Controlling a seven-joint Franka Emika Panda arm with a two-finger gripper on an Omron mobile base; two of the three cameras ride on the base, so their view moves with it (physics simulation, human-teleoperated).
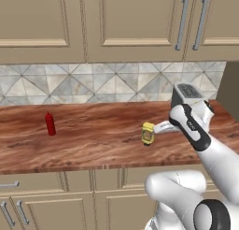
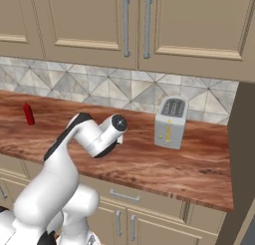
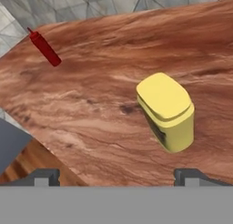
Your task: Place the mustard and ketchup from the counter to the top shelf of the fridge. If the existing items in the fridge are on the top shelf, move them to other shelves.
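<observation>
While pincer (image 3: 116, 175) hangs wide above mustard (image 3: 166, 111), ketchup (image 1: 50, 124) well apart; toaster (image 2: 170, 122) beside arm.

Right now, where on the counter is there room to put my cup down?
The widest bare patch of counter lies between the ketchup bottle and the mustard jar. Another free stretch runs right of the toaster to the counter's end. It is crowded around the mustard, where the open claw hovers close, with the toaster just behind.
</observation>
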